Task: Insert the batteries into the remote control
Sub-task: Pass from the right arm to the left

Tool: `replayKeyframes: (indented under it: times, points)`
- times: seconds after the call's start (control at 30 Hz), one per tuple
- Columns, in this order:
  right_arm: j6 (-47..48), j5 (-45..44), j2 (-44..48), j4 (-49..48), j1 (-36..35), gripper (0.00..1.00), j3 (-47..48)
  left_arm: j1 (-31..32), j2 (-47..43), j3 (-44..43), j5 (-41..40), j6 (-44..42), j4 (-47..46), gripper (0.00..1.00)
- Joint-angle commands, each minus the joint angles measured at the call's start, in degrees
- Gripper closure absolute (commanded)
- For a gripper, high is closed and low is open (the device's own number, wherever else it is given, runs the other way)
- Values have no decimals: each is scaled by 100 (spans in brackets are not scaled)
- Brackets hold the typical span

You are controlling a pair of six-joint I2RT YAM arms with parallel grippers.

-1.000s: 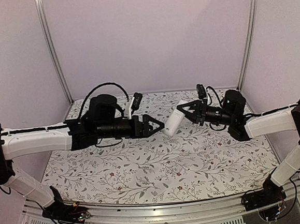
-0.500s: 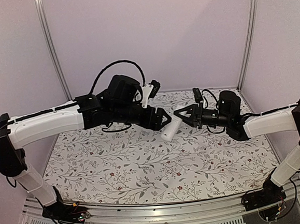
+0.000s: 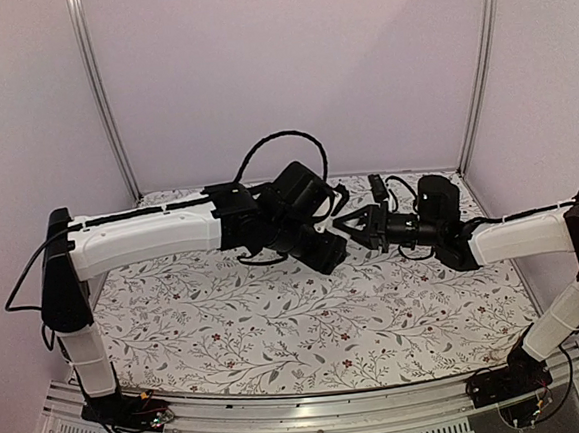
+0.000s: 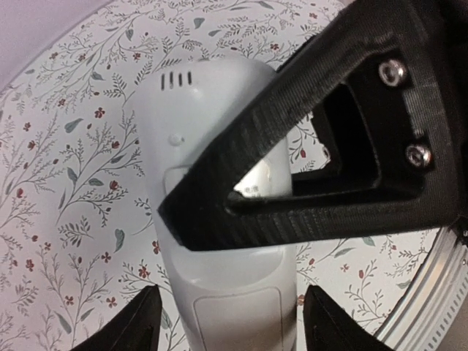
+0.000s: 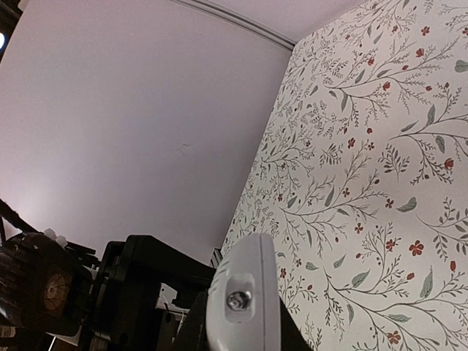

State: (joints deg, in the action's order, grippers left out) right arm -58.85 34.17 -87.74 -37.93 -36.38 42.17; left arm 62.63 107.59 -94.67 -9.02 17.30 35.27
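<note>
The white remote control [image 4: 212,131] hangs in the air over the table, plain back with the battery cover outline towards the left wrist camera. My right gripper [image 3: 356,226] is shut on it; one of its black fingers [image 4: 292,183] crosses the remote's middle. In the right wrist view the remote's end [image 5: 245,292] with the infrared LED shows between the right fingers. My left gripper [image 4: 234,325] is open, its fingertips either side of the remote's lower end with small gaps. In the top view the left gripper [image 3: 325,256] hides the remote. No batteries are in view.
The floral tablecloth [image 3: 277,318] covers the table. Metal frame posts [image 3: 100,101] stand at the back corners before a plain wall. A metal rail [image 3: 315,415] runs along the near edge. A black cable [image 3: 264,143] loops above the left wrist.
My left arm has swung right and its gripper has come around the remote's free end. My right gripper has shifted slightly left, still holding the remote.
</note>
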Motion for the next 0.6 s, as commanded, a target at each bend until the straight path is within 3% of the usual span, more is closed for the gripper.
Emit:
replayKeyframes:
  times: [0.0, 0.27, 0.4, 0.57]
  points:
    - [66, -25, 18, 64, -46, 99, 216, 118, 241, -363, -513, -137, 501, 37]
    - [66, 42, 79, 121, -54, 89, 252, 4, 156, -216, -445, -16, 393, 56]
    - [96, 124, 121, 250, -51, 67, 334, -122, -170, 145, -165, 61, 25, 63]
    - [394, 232, 317, 314, -8, 29, 400, -437, -861, 1020, 1126, 163, -1112, 68]
